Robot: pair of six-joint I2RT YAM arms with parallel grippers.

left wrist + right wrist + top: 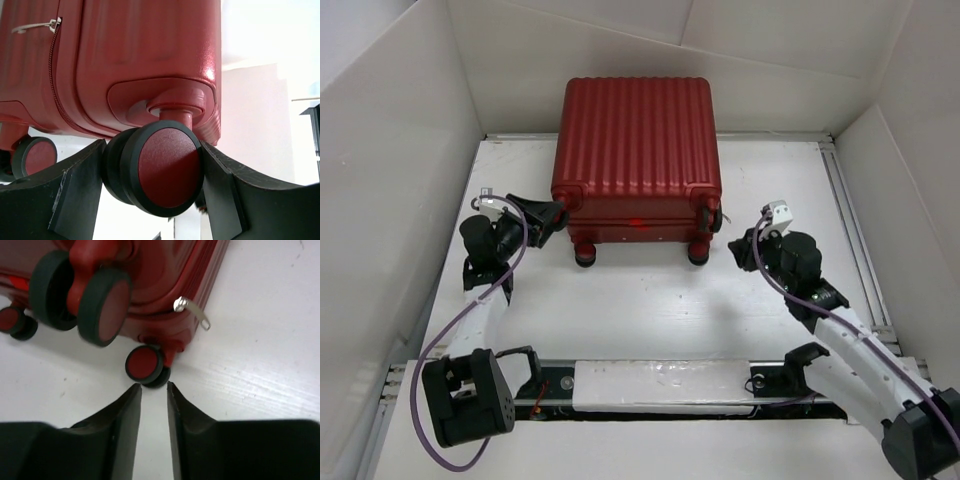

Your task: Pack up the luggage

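One luggage (638,140), closed, is laid flat at the far middle of the table (650,320). Its ribbed hard shell faces up, ribs running far to near, wheels toward the arms. Two grippers are noted. The left gripper (558,213) is clamped on one dark-rimmed wheel (167,167). The right gripper (154,387) is slightly parted, grasping nothing.

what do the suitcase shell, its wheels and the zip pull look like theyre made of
Luggage shell: hard moulded plastic by the look, ribbed, semi-gloss, with a bright highlight on its corner.
Wheel: dark, dull tyre, probably rubber, around a finely textured matte red plastic disc.
Zip pull: silvery and shiny, likely metal.
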